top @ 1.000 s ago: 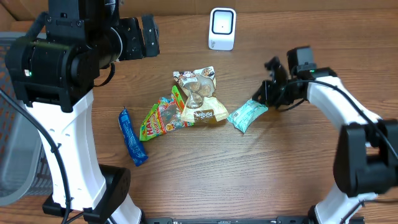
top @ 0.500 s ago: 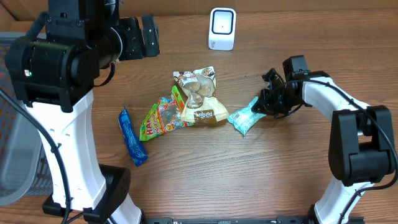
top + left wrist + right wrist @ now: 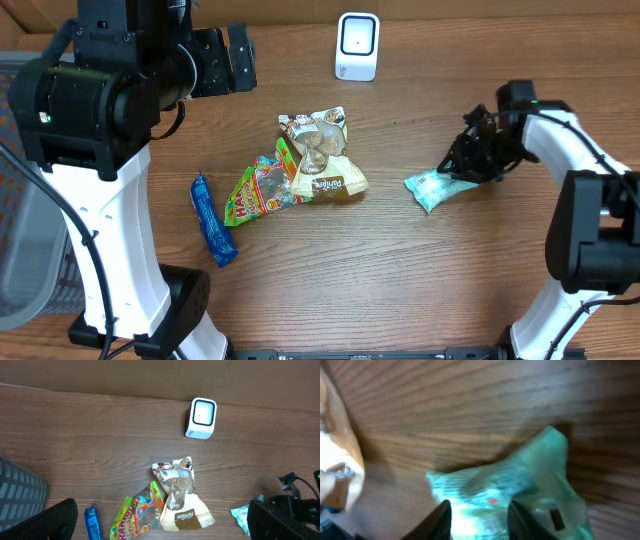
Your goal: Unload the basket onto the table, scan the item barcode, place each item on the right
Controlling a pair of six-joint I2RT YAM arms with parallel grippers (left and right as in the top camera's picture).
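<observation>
Teal packet (image 3: 430, 188) lying flat at right, long axis roughly left-right, just left-near of right gripper (image 3: 464, 167). Jaws partly parted, astride packet's end. Scanner (image 3: 357, 45) well apart, far-left.

On the wooden tabletop (image 3: 400, 295) I see a blue wrapper (image 3: 213, 228), a colourful gummy bag (image 3: 256, 190) touching a beige snack bag (image 3: 335, 181), and a grey basket (image 3: 20, 491) at the left edge.

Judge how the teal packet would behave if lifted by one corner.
The teal packet probably flops: its film looks thin and crinkled. Likely light, as it lies nearly flat. The glossy surface may slip in a pinch.
</observation>
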